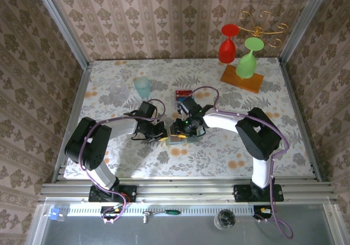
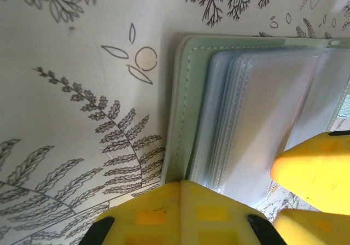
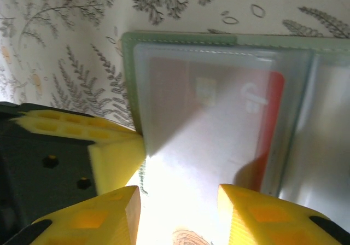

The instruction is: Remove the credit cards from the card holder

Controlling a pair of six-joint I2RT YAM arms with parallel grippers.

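Floral-patterned bench (image 1: 290,138) carries the open card holder (image 1: 179,135) mid-way, a red card (image 1: 181,95) beyond it, a clear cup (image 1: 117,89) and pale green cup (image 1: 142,86) far left, a wooden stand (image 1: 241,79) far right

No readable text; one blurred mark

Just ahead of the right gripper (image 3: 178,197), a red card (image 3: 275,105) inside a clear sleeve of the card holder (image 3: 127,64) bears a pale mark; too blurred to read.

card holder (image 2: 186,92) cut off at right edge, red card (image 3: 276,119) hazy behind sleeve, washed by glare
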